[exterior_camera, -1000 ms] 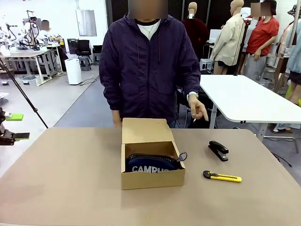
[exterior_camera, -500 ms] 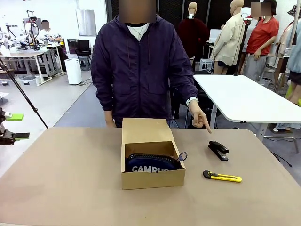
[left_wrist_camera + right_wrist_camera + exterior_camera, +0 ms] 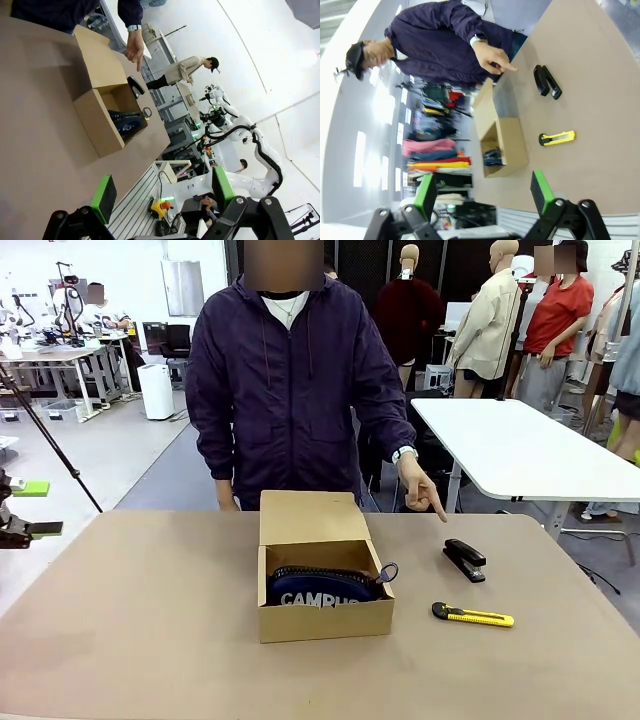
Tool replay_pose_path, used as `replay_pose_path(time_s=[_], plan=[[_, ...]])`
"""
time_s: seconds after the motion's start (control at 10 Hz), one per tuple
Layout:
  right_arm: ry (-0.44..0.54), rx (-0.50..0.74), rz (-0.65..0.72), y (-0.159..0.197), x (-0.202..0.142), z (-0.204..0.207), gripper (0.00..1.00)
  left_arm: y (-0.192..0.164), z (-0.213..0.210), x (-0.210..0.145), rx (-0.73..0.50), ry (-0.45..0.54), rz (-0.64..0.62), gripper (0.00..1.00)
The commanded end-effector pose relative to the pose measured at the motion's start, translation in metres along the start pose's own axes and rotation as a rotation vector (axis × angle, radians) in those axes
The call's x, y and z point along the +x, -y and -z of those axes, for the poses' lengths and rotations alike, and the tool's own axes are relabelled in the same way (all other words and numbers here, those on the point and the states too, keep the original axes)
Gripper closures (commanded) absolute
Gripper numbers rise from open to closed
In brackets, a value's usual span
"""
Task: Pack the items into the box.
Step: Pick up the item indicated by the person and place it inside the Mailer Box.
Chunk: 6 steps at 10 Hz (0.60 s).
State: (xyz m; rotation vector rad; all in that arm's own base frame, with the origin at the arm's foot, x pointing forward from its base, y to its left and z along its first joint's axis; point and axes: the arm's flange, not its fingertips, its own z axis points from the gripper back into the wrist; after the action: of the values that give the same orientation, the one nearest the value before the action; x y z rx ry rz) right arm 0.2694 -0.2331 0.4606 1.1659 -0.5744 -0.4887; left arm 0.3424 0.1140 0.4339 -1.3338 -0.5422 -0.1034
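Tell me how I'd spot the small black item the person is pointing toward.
Start at the open cardboard box in the middle of the tan table. To its right lies the black stapler, near the person's pointing hand. Unlike the slim yellow-and-black utility knife lying closer to the robot's side, it is all black and chunkier.
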Motion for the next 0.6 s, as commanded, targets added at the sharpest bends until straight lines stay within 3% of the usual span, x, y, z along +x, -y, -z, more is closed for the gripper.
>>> replay_pose_path(time_s=[0.0,0.1,0.2,0.3,0.5], plan=[[-0.069,-0.245,-0.285,-0.060,0.015,0.050,0.00,0.004,-0.003,0.000,-0.001,-0.005,-0.009,0.00],[-0.081,-0.414,-0.470,-0.088,0.014,0.086,0.00,0.004,-0.003,0.000,-0.001,-0.005,-0.009,0.00],[-0.027,-0.629,-0.651,-0.106,0.012,0.116,0.00,0.004,-0.003,0.000,-0.001,-0.005,-0.009,0.00],[-0.050,-0.760,-0.857,-0.115,0.007,0.143,0.00,0.004,-0.003,0.000,-0.001,-0.005,-0.009,0.00],[-0.085,-0.816,-1.045,-0.122,-0.009,0.187,0.00,0.004,-0.003,0.000,-0.001,-0.005,-0.009,0.00]])
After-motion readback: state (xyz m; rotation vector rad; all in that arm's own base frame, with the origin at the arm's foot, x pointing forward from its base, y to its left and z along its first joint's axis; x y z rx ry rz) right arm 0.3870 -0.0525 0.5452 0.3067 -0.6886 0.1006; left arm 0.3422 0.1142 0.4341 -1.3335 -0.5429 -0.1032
